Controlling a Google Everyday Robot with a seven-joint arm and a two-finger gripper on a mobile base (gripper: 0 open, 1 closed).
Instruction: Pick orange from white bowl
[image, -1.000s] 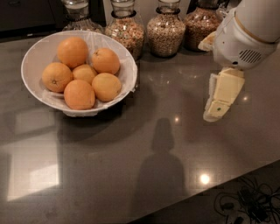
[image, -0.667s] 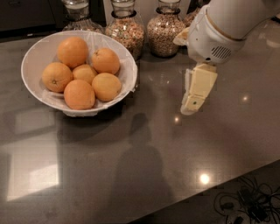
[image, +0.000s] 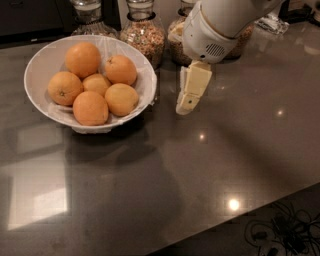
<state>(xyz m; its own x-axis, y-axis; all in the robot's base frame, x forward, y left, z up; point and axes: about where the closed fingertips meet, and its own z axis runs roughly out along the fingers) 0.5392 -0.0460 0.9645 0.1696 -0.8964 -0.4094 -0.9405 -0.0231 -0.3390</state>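
Nearest you, grey countertop (image: 150, 200); further in, the white bowl (image: 37, 70) at left holds the orange (image: 90, 107) among others; the gripper (image: 185, 107) hangs just right of its rim, open or closed you cannot tell; glass jars (image: 142, 35) behind.

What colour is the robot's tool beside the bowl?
Pale cream-yellow; the tool hangs just beside the white bowl, seen in the camera view.

Grain jars (image: 144, 35), gray counter (image: 240, 155), cords (image: 280, 232) btm-right
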